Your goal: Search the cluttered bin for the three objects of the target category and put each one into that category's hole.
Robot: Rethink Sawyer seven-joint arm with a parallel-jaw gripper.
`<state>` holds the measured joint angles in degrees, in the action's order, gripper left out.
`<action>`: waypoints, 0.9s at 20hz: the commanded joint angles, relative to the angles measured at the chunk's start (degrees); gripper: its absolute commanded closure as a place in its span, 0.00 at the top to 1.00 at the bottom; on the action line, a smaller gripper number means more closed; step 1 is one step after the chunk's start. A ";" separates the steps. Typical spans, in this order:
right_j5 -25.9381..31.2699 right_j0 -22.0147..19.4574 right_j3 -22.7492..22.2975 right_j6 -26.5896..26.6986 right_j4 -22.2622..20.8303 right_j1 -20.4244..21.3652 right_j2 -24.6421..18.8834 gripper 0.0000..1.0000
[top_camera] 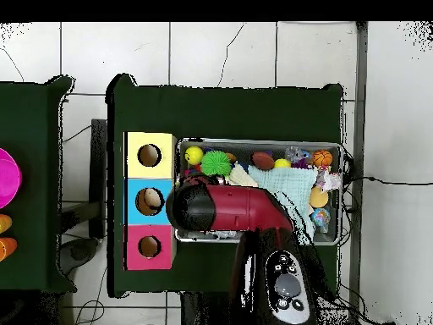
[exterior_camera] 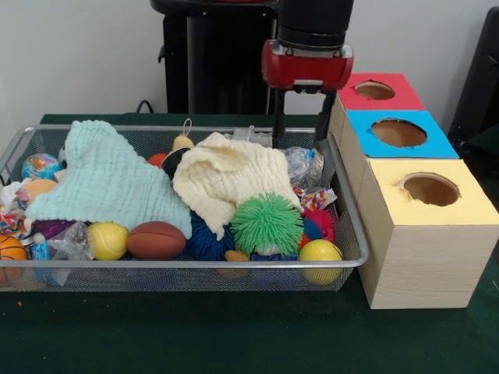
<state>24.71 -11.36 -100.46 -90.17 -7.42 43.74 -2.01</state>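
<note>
A wire basket [exterior_camera: 355, 257] sits on the dark green surface [exterior_camera: 234, 335], and it is full of toys and cloths. A pale green cloth [exterior_camera: 109, 183] with a bumpy weave lies over the basket's left part. A cream cloth [exterior_camera: 230, 175] lies next to it, in the middle. In front of the cream cloth is a round green spiky ball [exterior_camera: 267, 224]. A dark blue spiky ball [exterior_camera: 204, 240] sits beside the green one, partly under the cloth. At the basket's front rail are a fuzzy yellow tennis ball [exterior_camera: 107, 240], a brown toy football [exterior_camera: 156, 240] shaped like an egg, and a smooth yellow ball [exterior_camera: 320, 252]. An orange basketball [exterior_camera: 9, 249] is at the basket's front left corner. A crinkly clear wrapper [exterior_camera: 306, 165] lies near the basket's back right corner.

Just right of the basket stand three wooden boxes in a row, each with a round hole on top. The yellow-topped box [exterior_camera: 437, 234] is nearest the front, the blue-topped box [exterior_camera: 398, 134] is in the middle, and the red-topped box [exterior_camera: 378, 92] is at the back. From above, something pale shows inside the blue box's hole.

The tool [exterior_camera: 304, 140] hangs over the basket's back right corner, just beside the red-topped box. Its two black fingers [exterior_camera: 278, 117] are spread apart and hold nothing
</note>
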 commanded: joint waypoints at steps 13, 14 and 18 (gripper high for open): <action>-5.86 5.99 3.93 -13.42 1.36 -11.01 7.62 1.00; -4.98 6.22 3.92 -13.09 1.66 -10.97 7.52 1.00; -1.46 6.11 3.42 -10.74 2.60 -9.79 6.11 1.00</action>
<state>19.95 -5.30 -100.21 -90.17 -7.37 35.61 4.71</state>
